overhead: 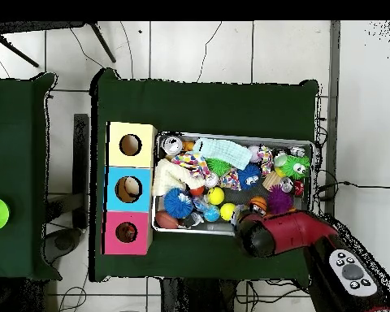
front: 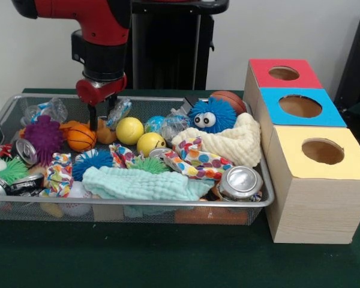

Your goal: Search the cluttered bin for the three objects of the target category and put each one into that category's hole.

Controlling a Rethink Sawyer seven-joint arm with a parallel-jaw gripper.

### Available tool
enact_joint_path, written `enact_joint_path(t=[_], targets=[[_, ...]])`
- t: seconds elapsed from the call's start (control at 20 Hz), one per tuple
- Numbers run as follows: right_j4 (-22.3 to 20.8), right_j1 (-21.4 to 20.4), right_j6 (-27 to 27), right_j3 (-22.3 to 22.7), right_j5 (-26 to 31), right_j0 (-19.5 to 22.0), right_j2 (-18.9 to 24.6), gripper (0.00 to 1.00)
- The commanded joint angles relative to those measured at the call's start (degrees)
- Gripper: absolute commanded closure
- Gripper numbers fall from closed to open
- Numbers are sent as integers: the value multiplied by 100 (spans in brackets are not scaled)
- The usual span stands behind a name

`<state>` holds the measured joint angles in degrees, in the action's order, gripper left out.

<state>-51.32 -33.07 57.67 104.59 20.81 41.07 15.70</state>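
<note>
The silver wire-mesh bin (front: 138,205) is full of toys; it also shows in the overhead view (overhead: 247,138). My gripper (front: 102,123) hangs open at the bin's far left side. Its fingers straddle an orange-tan soft thing (front: 103,132) that the small toy basketball (front: 81,138) partly hides; I cannot tell whether they touch it. Another orange thing (front: 198,215) lies under the mint cloth (front: 144,183) against the front mesh. No tiger-striped toy shows. The red-ringed hole (front: 284,73) is in the farthest box (overhead: 127,233). In the overhead view the arm (overhead: 271,231) hides the gripper.
Blue-ringed (front: 300,106) and yellow-ringed (front: 322,151) holes lie nearer the camera. A blue fuzzy ball with googly eyes (front: 211,116), a larger basketball (front: 229,99), two yellow balls (front: 129,130), a purple spiky ball (front: 43,138), cans (front: 241,182) and cloths crowd the bin.
</note>
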Motion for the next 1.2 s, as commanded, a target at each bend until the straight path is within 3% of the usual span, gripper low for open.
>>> enact_joint_path(t=[0.05,0.4,0.8,1.2], targets=[[-290,239,-691,-763,84,162,827,0],[-325,362,-668,-843,146,268,912,0],[-400,315,-279,-689,76,76,695,0],[-41,322,-342,-397,591,152,691,0]])
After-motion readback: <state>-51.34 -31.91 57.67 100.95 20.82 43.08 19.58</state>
